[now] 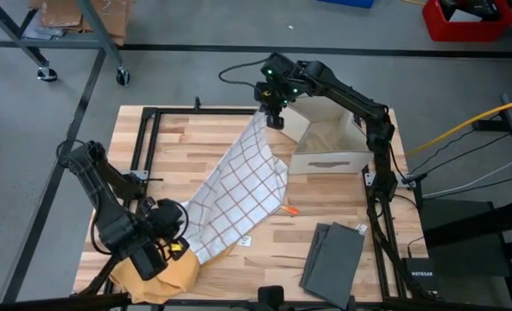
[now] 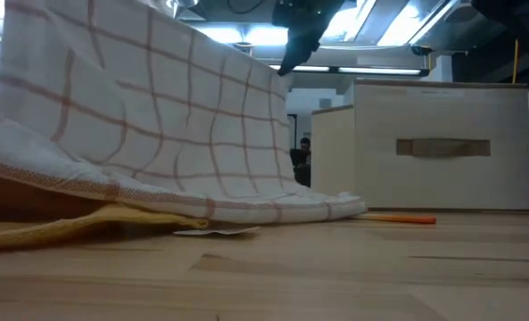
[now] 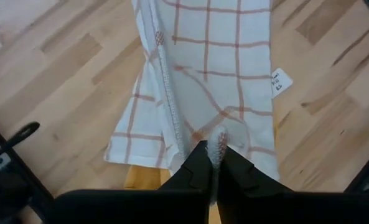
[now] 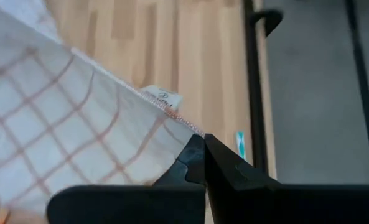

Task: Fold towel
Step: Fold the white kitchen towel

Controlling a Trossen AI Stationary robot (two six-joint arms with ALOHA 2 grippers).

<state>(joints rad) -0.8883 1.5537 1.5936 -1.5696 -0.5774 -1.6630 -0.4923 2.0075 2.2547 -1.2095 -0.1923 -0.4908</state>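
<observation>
High view: checked towel [image 1: 243, 186] hangs stretched over the bench [image 1: 325, 216], one corner clenched in the right gripper [image 1: 274, 118] jaws, another in the left gripper [image 1: 171, 248]. Excess tension could pull either corner free.

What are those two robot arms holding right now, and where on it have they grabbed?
Both hold the checked towel. The left gripper pinches its near edge; the right gripper pinches a far corner, lifted above the table.
</observation>
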